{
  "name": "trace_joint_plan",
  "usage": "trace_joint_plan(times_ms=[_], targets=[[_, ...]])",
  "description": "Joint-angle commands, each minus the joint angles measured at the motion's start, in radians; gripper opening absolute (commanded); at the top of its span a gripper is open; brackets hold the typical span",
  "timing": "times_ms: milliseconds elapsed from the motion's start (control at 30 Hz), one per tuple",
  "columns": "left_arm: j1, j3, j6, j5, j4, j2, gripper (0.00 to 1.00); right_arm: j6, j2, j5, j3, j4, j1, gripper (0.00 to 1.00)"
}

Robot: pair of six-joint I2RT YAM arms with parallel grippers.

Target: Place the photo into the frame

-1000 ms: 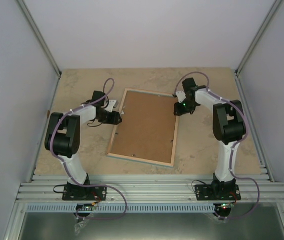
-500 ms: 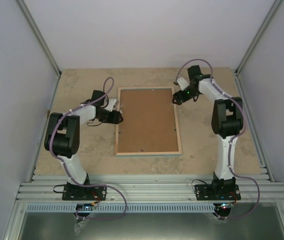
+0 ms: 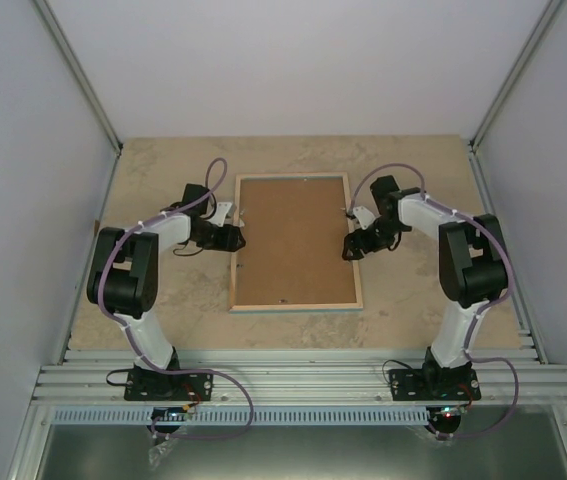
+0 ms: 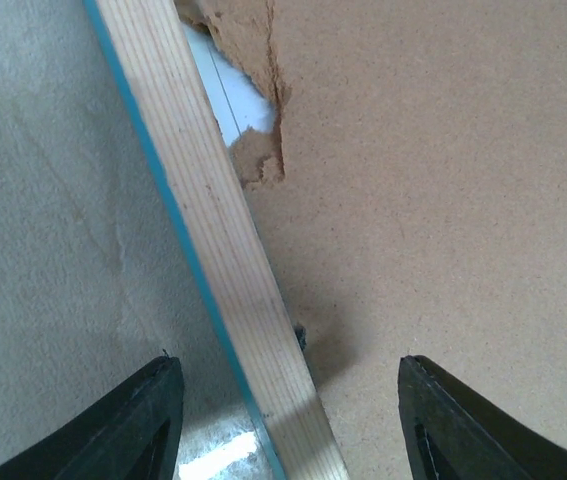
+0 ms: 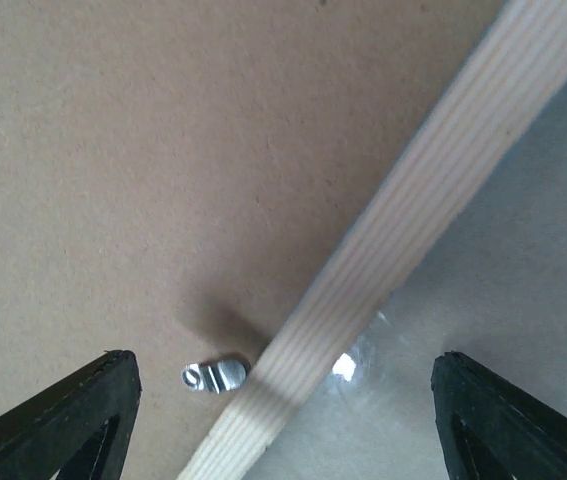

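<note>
The frame (image 3: 294, 306) lies face down in the middle of the table, its light wood back up and the brown backing board (image 3: 293, 238) set in it. The photo is hidden. My left gripper (image 3: 235, 238) is open and straddles the left rail (image 4: 213, 220), whose blue edge shows, beside a torn notch in the board (image 4: 258, 150). My right gripper (image 3: 351, 245) is open and straddles the right rail (image 5: 433, 180), just above a small metal clip (image 5: 215, 375) on the board (image 5: 143, 150).
The beige table top (image 3: 413, 300) lies around the frame. Grey walls stand on the left, right and far sides. An aluminium rail base (image 3: 303, 375) runs along the near edge.
The frame swung from skewed to square with the table. My right gripper then moved from the frame's far right corner back along the right rail. My left gripper stayed.
</note>
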Motion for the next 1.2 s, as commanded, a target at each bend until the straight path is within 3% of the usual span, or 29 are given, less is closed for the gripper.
trace_joint_plan(times_ms=[0,567,833,1033,1167], targets=[[0.000,-0.008,-0.009,0.012,0.009,-0.016,0.61,0.042,-0.012,0.025,-0.005,0.059,0.031,0.80],[0.000,0.009,-0.007,-0.006,0.002,0.009,0.60,-0.052,-0.001,0.222,-0.075,0.034,0.063,0.58],[0.000,0.023,-0.006,-0.013,-0.002,0.030,0.60,-0.133,-0.006,0.275,-0.096,0.033,0.064,0.57],[0.000,0.028,-0.003,-0.025,-0.007,0.042,0.58,-0.145,0.010,0.294,-0.072,0.034,0.065,0.29],[0.000,0.031,-0.001,-0.028,-0.008,0.042,0.57,-0.146,0.021,0.296,-0.073,0.023,0.065,0.28]])
